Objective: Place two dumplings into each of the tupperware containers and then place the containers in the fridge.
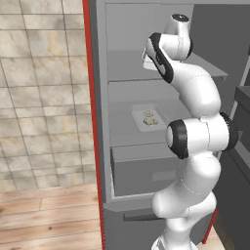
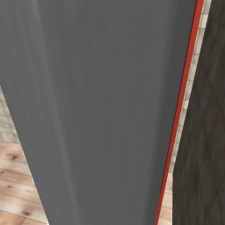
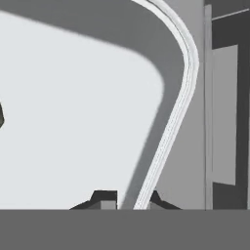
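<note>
The jaws (image 3: 128,199) are closed on a tupperware container's rim (image 3: 171,122) inside the fridge (image 1: 100,97); another container (image 1: 139,117) with 2 dumplings (image 1: 149,117) sits on a lower shelf (image 1: 122,129).

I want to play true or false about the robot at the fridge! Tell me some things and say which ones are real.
1. A tupperware container with two dumplings in it sits on a fridge shelf. True.
2. That container is on the wooden floor. False: it rests on a grey shelf inside the fridge.
3. The hand is pinched on the rim of a second tupperware container. True: in the hand view its two fingertips stand on either side of the white rim.
4. The fridge edge is blue. False: it is red.
5. The arm reaches down to the drawer. False: it reaches up to the higher shelf.
</note>
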You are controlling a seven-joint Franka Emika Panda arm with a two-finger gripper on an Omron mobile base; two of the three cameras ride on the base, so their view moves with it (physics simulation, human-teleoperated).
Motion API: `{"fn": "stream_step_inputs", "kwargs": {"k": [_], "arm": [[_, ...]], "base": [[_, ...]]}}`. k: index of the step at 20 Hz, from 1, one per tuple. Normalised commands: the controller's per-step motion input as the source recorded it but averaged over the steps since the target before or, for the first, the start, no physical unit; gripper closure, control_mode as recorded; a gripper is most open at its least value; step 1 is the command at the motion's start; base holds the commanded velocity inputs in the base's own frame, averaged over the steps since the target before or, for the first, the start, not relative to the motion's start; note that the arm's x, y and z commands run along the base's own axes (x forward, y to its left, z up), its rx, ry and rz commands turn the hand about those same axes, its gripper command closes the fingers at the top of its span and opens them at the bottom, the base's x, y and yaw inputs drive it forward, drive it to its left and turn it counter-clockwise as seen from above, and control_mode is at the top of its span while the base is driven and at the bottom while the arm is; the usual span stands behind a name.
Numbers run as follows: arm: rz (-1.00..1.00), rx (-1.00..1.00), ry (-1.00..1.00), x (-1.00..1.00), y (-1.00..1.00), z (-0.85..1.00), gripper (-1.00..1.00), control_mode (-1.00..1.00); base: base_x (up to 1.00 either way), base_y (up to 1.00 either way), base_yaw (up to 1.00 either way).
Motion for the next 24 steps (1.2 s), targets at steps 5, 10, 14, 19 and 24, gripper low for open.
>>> {"fn": "stream_step_inputs", "kwargs": {"k": [5, 10, 14, 19, 24], "arm": [[0.05, 0.0, 0.01, 0.2, 0.0, -0.13, 1.0, -1.0], [0.02, 0.0, 0.01, 0.23, 0.0, -0.33, 1.0, -1.0], [0.0, 0.0, 0.0, 0.37, 0.0, -0.15, -1.0, -1.0], [0.0, 0.0, -0.05, 0.26, 0.02, -0.08, -1.0, -1.0], [0.0, 0.0, -0.34, -0.16, -0.02, -0.02, -1.0, -1.0]], "base": [[0.0, 0.0, 0.0], [0.0, 0.0, 0.0], [0.0, 0.0, 0.0], [0.0, 0.0, 0.0], [0.0, 0.0, 0.0]]}}
